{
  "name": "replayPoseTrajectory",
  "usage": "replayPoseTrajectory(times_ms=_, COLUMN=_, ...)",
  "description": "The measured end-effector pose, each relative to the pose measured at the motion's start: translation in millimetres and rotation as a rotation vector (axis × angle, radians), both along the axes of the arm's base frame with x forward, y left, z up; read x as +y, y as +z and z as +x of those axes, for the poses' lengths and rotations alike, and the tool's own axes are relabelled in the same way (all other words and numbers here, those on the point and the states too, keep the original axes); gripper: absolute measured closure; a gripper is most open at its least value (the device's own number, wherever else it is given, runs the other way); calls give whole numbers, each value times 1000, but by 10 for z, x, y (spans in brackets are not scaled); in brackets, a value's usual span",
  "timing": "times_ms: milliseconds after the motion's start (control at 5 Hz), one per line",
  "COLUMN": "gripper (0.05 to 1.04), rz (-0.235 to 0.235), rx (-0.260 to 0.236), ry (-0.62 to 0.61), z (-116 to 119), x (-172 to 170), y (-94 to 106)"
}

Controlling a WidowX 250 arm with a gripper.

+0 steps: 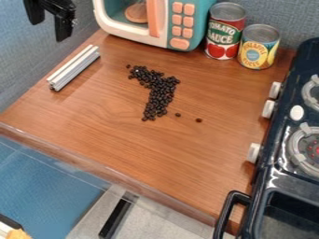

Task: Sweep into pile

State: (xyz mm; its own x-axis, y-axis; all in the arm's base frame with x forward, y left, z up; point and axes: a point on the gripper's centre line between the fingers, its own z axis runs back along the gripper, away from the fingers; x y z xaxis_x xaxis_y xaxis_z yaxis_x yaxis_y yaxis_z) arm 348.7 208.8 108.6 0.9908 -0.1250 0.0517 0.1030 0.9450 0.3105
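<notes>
Bench (181, 168) with dark beans (159, 91) strewn in a bent trail near the middle, to be swept into a pile.
The toy microwave (118, 29) has a round brown disc (136, 15) inside; beside it stand the tomato can (224, 32) and pineapple can (258, 49), tops closed, contents hidden. The jaws, at upper left, are spread wide with nothing between them. The metal bar (74, 67), lying left of the beans, looks the likely sweeper: grip it firmly, set its long edge flat on the wood, and push in slow, short strokes from the trail's ends inward. Two stray beans (198, 120) may need their own nudge.
</notes>
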Motion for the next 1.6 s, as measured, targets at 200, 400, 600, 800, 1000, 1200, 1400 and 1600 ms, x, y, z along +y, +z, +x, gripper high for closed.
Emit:
replayPoseTrajectory(times_ms=200, gripper=83, rz=-27, rx=40, ry=1, z=-13, x=-18, y=-186)
replayPoseTrajectory(times_ms=400, gripper=83, rz=-40, rx=39, ry=-35, z=27, x=-31, y=-258)
replayPoseTrajectory(times_ms=600, gripper=83, rz=-48, rx=44, ry=-70, z=58, x=16, y=-347)
replayPoseTrajectory(times_ms=800, gripper=83, rz=-53, rx=40, ry=-81, z=69, x=141, y=-415)
replayPoseTrajectory(times_ms=1000, gripper=83, rz=-96, rx=61, ry=-90, z=86, x=184, y=-476)
replayPoseTrajectory(times_ms=1200, gripper=83, rz=-147, rx=79, ry=-76, z=104, x=211, y=-518)
replayPoseTrajectory(times_ms=1400, gripper=83, rz=-180, rx=97, ry=-77, z=50, x=204, y=-522)
replayPoseTrajectory(times_ms=1600, gripper=83, rz=-198, rx=99, ry=-76, z=44, x=175, y=-529)
